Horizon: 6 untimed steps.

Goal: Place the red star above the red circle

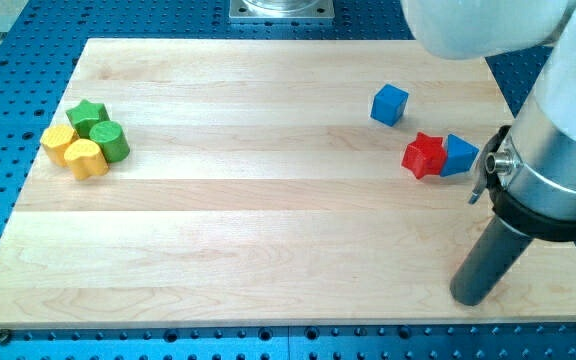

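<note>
The red star-shaped block (425, 155) sits at the wooden bench's (268, 220) right side touching a blue triangular block (460, 154), up-left of our tip (473, 296), no jaws here, and no red circle we can spot.

no readable text, no labels, no brands, no numbers, no signs anywhere
</note>
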{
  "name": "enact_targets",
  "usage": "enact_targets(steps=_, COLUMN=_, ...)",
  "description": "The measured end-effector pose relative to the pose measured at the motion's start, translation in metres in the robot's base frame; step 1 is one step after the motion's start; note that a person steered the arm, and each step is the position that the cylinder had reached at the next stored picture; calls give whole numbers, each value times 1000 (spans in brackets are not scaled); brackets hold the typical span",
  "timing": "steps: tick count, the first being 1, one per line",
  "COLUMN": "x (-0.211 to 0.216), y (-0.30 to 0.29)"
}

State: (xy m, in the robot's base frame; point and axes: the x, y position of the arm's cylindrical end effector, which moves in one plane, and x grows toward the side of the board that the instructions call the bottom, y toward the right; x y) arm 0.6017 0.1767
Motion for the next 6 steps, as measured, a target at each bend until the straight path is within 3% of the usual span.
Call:
enact_targets(steps=1, x=-14, y=-10)
enact_targets(steps=2, x=-56, y=-23)
enact_targets(steps=3, x=-102, y=54)
enact_targets(steps=4, x=-158, y=58)
enact_targets(steps=6, x=-162, y=19)
